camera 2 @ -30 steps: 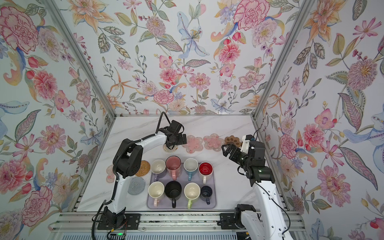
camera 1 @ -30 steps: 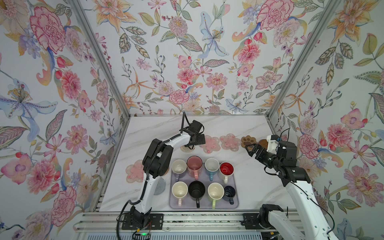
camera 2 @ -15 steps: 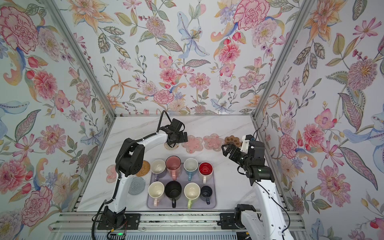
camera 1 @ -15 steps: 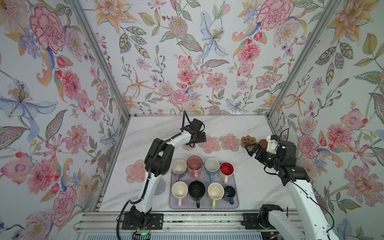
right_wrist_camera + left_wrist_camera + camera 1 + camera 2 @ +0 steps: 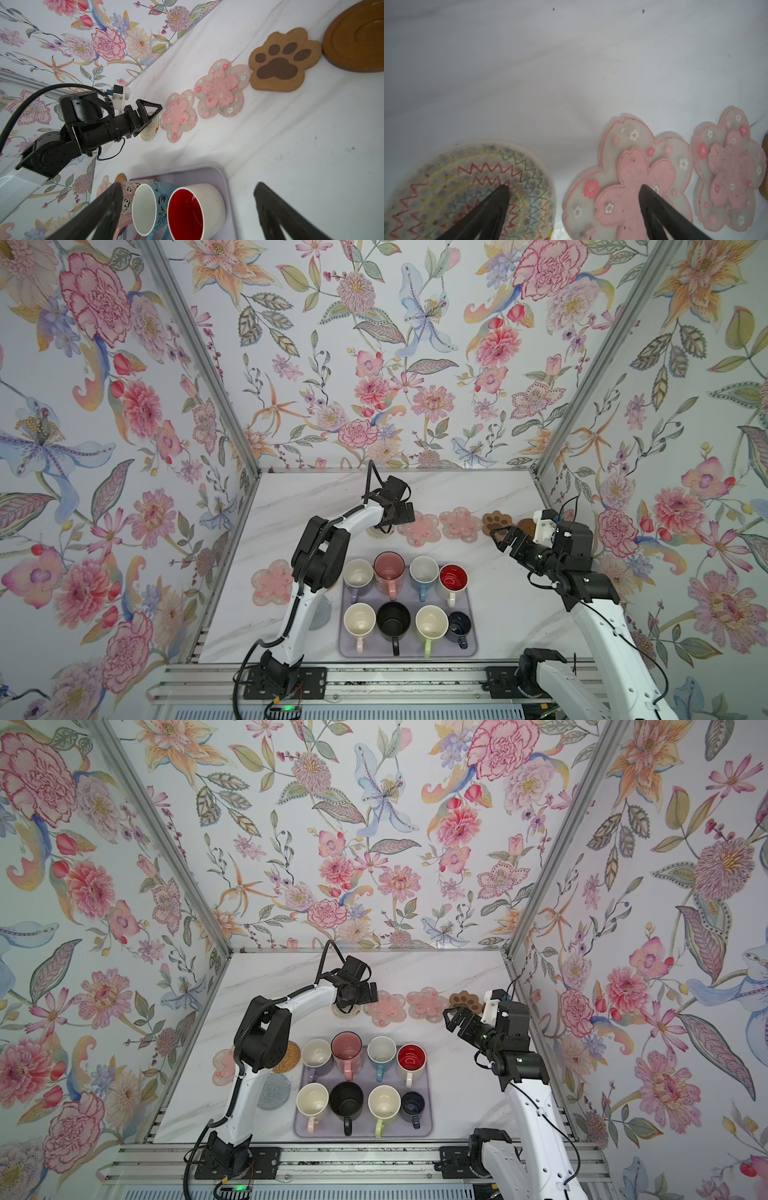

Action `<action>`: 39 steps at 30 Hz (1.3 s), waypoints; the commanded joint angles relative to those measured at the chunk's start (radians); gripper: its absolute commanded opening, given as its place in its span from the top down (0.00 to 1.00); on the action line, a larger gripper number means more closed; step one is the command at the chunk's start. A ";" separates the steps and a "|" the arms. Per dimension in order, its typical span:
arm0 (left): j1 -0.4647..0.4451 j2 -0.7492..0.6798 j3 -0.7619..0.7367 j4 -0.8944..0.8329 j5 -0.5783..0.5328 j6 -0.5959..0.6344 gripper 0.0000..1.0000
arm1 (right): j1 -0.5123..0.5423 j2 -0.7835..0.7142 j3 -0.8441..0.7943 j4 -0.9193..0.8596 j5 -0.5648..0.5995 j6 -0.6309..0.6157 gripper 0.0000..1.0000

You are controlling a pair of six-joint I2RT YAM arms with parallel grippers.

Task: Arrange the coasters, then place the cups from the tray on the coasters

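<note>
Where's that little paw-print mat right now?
In both top views the paw coaster lies back right, between a pink flower coaster and the brown disc.

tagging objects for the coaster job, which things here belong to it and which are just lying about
Belongs to the job: tray, eight cups, three flower coasters, woven coaster, paw coaster, brown disc coaster, rattan coaster, grey knitted coaster.
Not part of it, fixtures only: floral walls, metal rail, marble table.
</note>
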 commanded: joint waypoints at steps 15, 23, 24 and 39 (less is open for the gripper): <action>-0.040 0.028 0.009 -0.037 0.045 -0.018 0.01 | -0.006 -0.018 0.015 0.007 -0.010 0.004 0.01; -0.035 0.000 0.014 -0.048 0.010 0.002 0.01 | -0.007 -0.021 0.017 0.006 -0.011 0.004 0.01; -0.032 -0.008 0.014 -0.054 -0.003 0.007 0.01 | -0.007 -0.023 0.018 0.005 -0.011 0.004 0.01; 0.014 -0.288 -0.122 -0.002 -0.111 0.078 0.01 | -0.001 0.048 0.006 0.048 -0.046 0.017 0.01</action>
